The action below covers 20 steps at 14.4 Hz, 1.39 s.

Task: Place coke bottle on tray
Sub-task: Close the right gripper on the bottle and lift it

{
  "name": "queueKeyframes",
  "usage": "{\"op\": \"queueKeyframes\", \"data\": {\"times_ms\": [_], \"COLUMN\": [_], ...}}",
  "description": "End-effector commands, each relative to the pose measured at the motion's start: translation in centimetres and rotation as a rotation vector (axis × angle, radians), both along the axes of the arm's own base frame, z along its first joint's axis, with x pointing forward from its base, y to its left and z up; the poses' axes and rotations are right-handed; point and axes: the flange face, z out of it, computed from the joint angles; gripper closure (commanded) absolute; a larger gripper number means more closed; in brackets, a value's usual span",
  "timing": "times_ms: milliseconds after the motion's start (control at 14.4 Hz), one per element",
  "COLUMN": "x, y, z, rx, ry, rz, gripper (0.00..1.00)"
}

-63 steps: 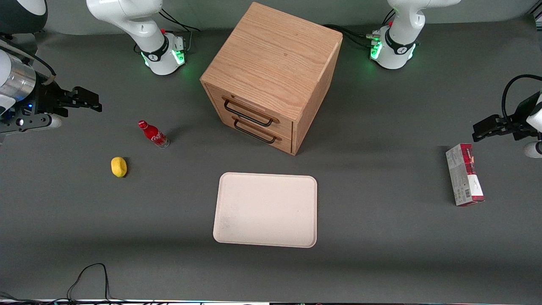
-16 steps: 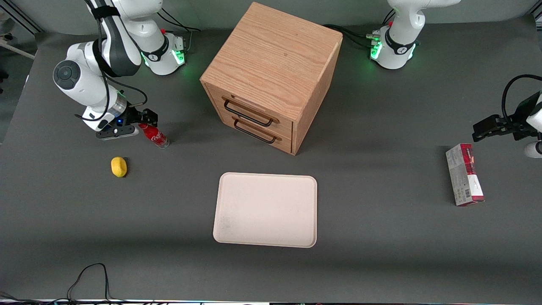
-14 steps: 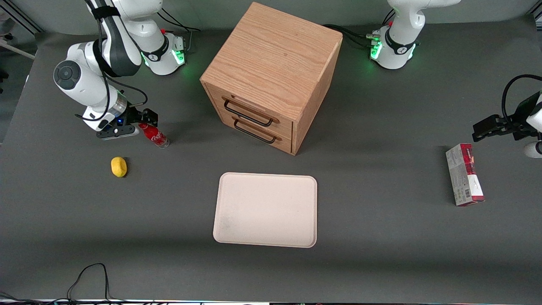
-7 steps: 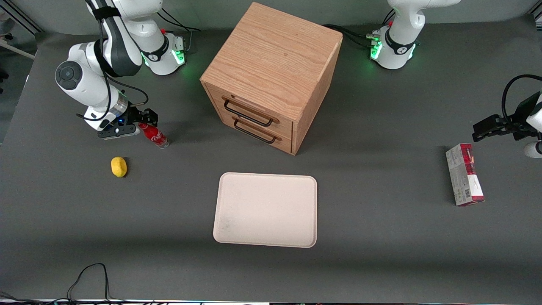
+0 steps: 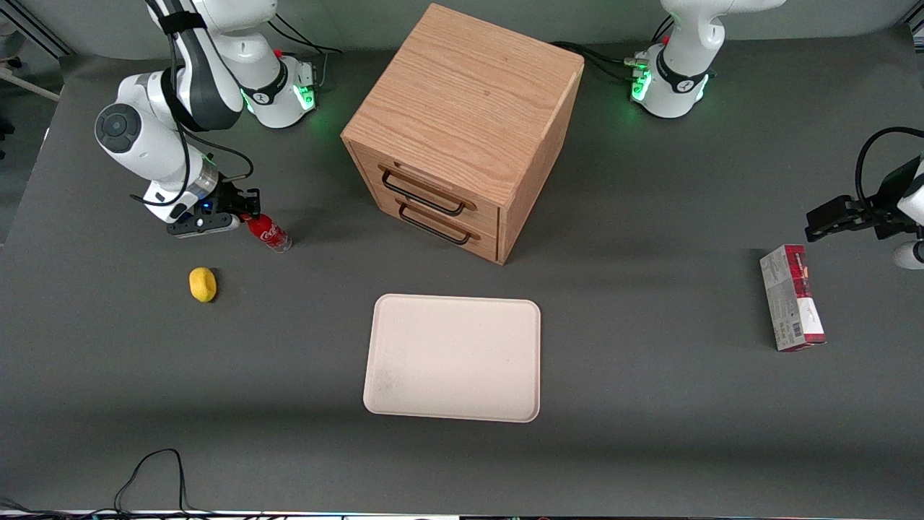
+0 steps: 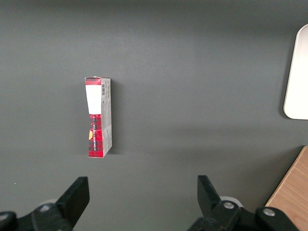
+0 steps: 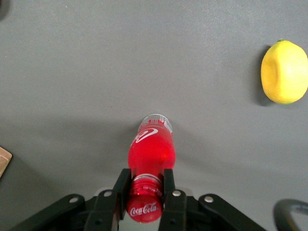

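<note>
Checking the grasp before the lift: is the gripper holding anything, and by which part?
The gripper holds the coke bottle, jaws closed on its neck just below the cap.

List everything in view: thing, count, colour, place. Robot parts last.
coke bottle: one, red with white script, on the table toward the working arm's end, its neck between the gripper's fingers.
lemon: one, yellow, on the table nearer the front camera than the bottle.
tray: one, cream-white, on the table in front of the drawer box, nothing on it.
drawer box: one, wooden, two drawers with dark handles, mid-table.
carton: one, red and grey, lying flat toward the parked arm's end.
cable: one, black, at the table edge nearest the front camera.
gripper: one, black, shut on the bottle's neck just under the cap.
</note>
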Motion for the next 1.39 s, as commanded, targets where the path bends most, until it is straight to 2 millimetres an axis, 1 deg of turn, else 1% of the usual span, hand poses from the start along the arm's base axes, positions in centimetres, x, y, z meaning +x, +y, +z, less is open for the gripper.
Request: {"op": "queueKeyframes", "data": {"times_ms": [0, 139, 209, 278, 348, 487, 627, 696, 835, 905, 1044, 1114, 1253, 1323], "x": [-0.2, 0.0, 0.4, 0.8, 1.4, 3.0, 5.0, 6.2, 9.1, 10.6, 13.0, 13.9, 15.1, 15.5], "y": [0.1, 0.0, 0.0, 0.0, 0.1, 0.0, -0.2, -0.3, -0.3, -0.3, -0.4, -0.3, -0.8, -0.8], "z": [0.0, 0.4, 1.0, 1.9, 3.2, 7.0, 11.9, 14.5, 18.8, 20.7, 23.8, 25.1, 26.7, 27.0], "rx": [0.004, 0.006, 0.007, 0.008, 0.007, 0.007, 0.007, 0.005, -0.005, -0.010, -0.021, -0.025, -0.031, -0.033], "ry": [-0.011, -0.013, -0.022, -0.025, -0.010, 0.024, 0.037, 0.052, 0.102, 0.126, 0.166, 0.174, 0.190, 0.195], "rz": [0.002, -0.002, -0.005, -0.010, -0.008, -0.008, -0.014, -0.014, -0.018, -0.020, -0.027, -0.027, -0.037, -0.038], "gripper": [1.00, 1.00, 1.00, 1.00, 1.00, 1.00, 1.00, 1.00, 1.00, 1.00, 1.00, 1.00, 1.00, 1.00]}}
